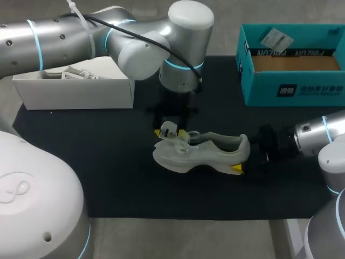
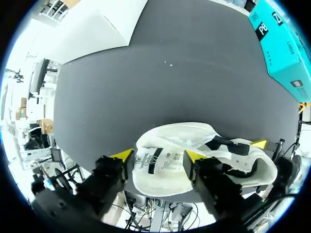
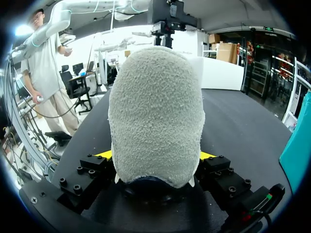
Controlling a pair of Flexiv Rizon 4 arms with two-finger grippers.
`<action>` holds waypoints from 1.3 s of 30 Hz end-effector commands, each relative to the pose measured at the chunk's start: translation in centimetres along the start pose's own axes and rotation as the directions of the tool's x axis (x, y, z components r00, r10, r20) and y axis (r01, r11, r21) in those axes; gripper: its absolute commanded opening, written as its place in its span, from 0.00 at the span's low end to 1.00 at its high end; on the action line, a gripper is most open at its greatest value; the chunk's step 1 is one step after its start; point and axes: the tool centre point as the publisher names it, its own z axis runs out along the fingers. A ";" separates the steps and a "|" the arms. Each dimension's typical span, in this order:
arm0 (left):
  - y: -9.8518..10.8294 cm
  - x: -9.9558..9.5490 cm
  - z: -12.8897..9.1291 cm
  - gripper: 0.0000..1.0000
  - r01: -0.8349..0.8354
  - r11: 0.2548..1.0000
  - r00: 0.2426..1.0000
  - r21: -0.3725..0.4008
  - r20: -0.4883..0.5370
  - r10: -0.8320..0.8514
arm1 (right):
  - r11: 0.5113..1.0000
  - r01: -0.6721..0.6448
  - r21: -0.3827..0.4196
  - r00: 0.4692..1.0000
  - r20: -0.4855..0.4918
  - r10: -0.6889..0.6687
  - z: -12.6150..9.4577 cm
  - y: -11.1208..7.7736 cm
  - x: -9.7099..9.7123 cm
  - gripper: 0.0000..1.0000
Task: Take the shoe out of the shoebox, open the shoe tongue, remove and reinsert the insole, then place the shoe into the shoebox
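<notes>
Fuzzy, rounded heel of shoe (image 3: 155, 97) in right tool (image 3: 155, 155)

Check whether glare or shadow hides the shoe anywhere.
Head view: the shoe is evenly lit on the black mat. Left wrist view: the white tongue, in the left gripper, is bright but not washed out. Right wrist view: heel lit evenly, no glare.

Body: left arm (image 1: 81, 38) & right arm (image 1: 315, 135) are silver-grey round tubes w/ blue light rings (image 1: 36, 43). Left one has black cable (image 1: 135, 33), white zip tie (image 1: 75, 9). Both left gripper (image 2: 158, 158) & right gripper (image 3: 155, 155): black blocks, yellow tips, hex screws (image 3: 74, 187).
</notes>
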 end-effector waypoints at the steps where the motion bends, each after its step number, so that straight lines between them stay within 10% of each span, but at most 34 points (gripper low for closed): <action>1: 0.4 -0.1 -2.8 1.00 -0.061 0.998 0.997 0.011 -0.045 0.062 | 1.000 0.000 0.003 1.000 0.001 0.000 0.3 -0.4 0.0 0.00; 9: 1.3 1.3 -7.7 1.00 -0.385 0.922 0.908 -0.045 -0.198 0.370 | 1.000 0.000 0.003 1.000 0.001 0.000 0.3 -0.4 0.0 0.00; 12: 1.9 1.1 -9.2 1.00 -0.668 0.744 0.723 0.021 -0.217 0.655 | 1.000 0.000 0.003 1.000 0.001 0.000 0.3 -0.4 0.0 0.00; 17: 3.2 -0.9 -12.4 1.00 -0.972 0.195 0.162 0.128 -0.232 0.959 | 1.000 0.000 0.003 1.000 0.001 0.000 0.3 -0.4 0.0 0.00; 22: 4.5 -1.0 -16.4 1.00 -0.966 -0.049 -0.103 0.255 -0.201 0.974 | 1.000 0.000 0.003 1.000 0.001 0.000 0.3 -0.4 0.0 0.00; 39: 5.2 -0.4 -17.5 1.00 -0.959 -0.121 -0.143 0.256 -0.068 0.987 | 1.000 0.000 0.003 1.000 0.001 0.000 0.3 -0.4 0.0 0.00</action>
